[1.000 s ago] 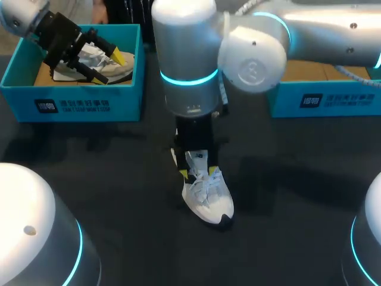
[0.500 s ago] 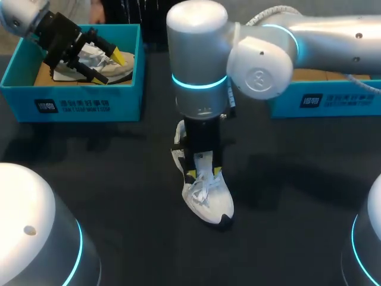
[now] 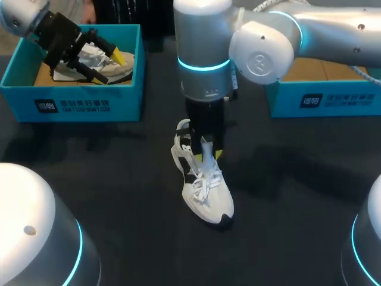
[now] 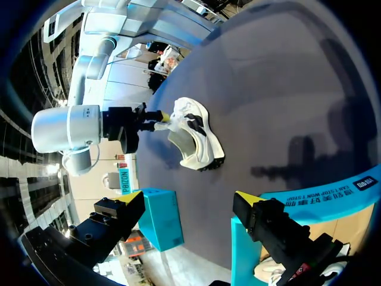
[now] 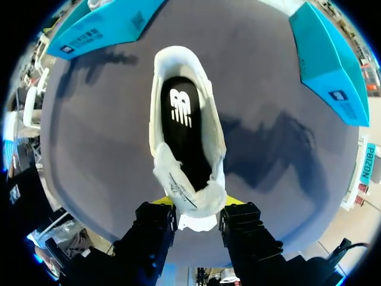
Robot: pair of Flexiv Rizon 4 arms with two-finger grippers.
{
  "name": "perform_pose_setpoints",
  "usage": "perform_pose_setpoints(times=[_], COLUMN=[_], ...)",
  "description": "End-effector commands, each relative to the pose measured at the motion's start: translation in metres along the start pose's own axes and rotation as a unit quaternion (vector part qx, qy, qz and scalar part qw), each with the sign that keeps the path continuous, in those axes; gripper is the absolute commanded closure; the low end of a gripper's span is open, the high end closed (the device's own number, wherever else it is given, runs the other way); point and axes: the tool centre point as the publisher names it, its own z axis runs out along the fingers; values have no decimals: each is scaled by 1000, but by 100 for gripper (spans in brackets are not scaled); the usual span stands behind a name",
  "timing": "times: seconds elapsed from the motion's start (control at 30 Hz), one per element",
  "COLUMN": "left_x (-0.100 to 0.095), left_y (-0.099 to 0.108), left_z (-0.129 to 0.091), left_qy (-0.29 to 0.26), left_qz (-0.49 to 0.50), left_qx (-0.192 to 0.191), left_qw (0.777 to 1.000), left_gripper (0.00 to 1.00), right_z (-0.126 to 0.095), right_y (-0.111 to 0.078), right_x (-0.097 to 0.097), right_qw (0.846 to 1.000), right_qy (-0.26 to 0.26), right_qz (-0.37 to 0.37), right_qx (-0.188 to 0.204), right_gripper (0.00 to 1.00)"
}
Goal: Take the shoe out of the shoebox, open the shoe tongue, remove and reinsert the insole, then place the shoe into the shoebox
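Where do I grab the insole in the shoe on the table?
Pinch the insole at its heel end, coming straight down through the collar: the right end effector holds the tongue toward the toe, leaving that end bare; the toe end is covered.

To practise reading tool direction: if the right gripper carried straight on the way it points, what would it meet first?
The right gripper points down into the white shoe; with the tongue between its jaws, it would probably meet the black insole first.

Head view looks down on the white sneaker from above; right wrist view peers closely into it; left wrist view sees it from afar.
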Motion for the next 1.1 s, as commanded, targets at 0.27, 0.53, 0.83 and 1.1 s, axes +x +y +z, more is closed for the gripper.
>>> perform_pose_setpoints(times=[0.27, 0.53, 0.83, 1.1], left_x=[0, 0, 0, 0], left_y=[-1, -1, -1, -1], left_z=[0, 0, 0, 0], left_qy=[1, 1, 1, 1], left_qz=[0, 0, 0, 0], left_qx=[-1, -1, -1, -1], left_qw=[1000, 1000, 1000, 1000], left_gripper=[0, 0, 0, 0], right_z=[5, -8, -6, 7], right_y=[26, 14, -2, 22], right_x=[8, 11, 18, 12], right_qw=[999, 999, 1000, 1000], right_qy=[4, -10, -4, 7], right_qz=[-32, -30, -19, -26], right_qx=[8, 12, 18, 3], right_gripper=[65, 59, 62, 66])
